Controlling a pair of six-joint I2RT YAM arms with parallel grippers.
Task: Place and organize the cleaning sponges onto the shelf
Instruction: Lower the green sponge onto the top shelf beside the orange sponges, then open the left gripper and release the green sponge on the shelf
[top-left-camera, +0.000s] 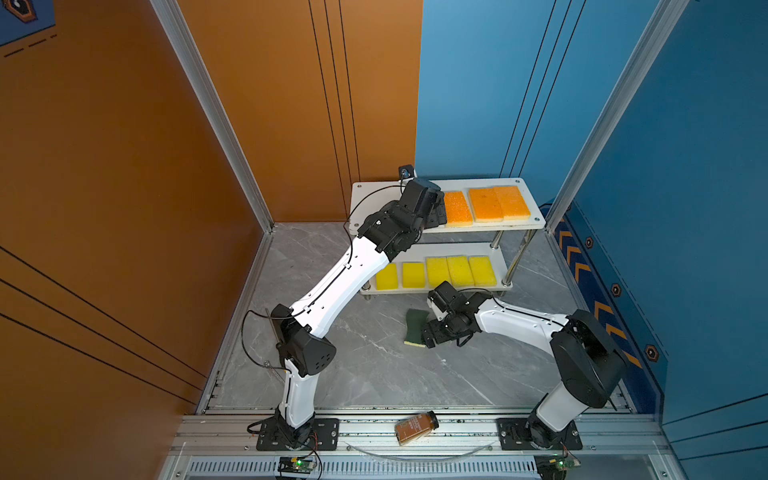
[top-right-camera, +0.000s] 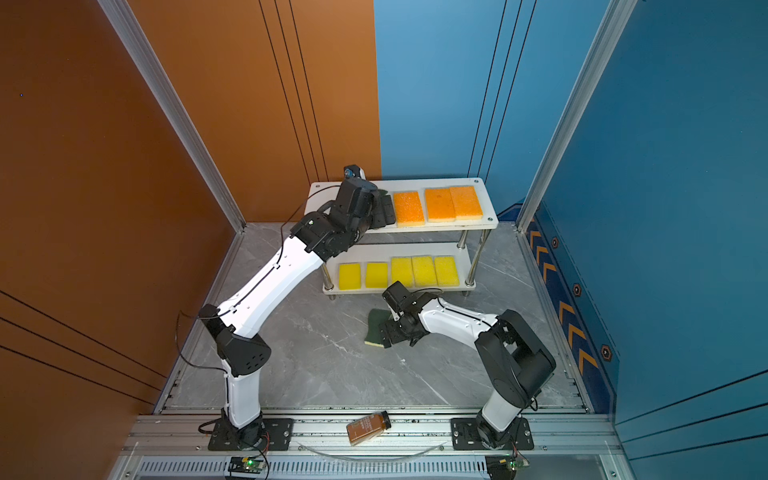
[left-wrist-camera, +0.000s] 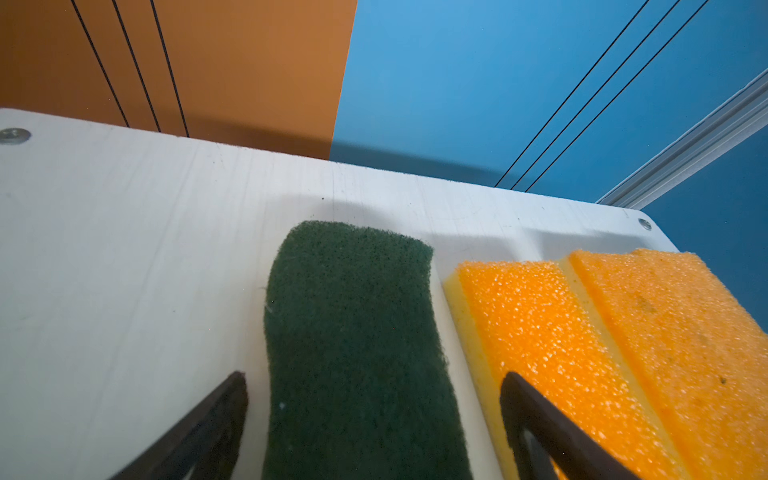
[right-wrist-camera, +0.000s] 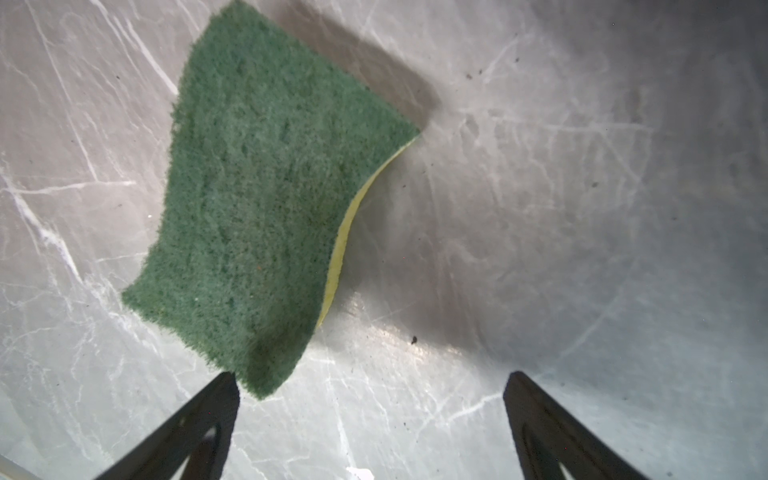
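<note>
Because these sponges are light, soft foam that gives under a squeeze and will neither slip nor break, a grip across the narrow waist, with the long sides between the fingers, looks safest.

The left hand (left-wrist-camera: 374, 374) is released. Its fingers stand apart on either side of the shelved green sponge (left-wrist-camera: 349, 332), which lies flat on the top board of the shelf (left-wrist-camera: 124, 249) and touches neither finger. Just beyond one finger, three orange sponges (top-left-camera: 485, 204) sit in a row on that board. The lower board holds five yellow sponges (top-left-camera: 437, 271).

The right hand (right-wrist-camera: 372, 375) is spread wide and empty above the table (right-wrist-camera: 561, 208). The loose green sponge (right-wrist-camera: 266, 208) lies ahead of it, off toward one finger, so the hand probably needs a sideways shift to centre it.
</note>
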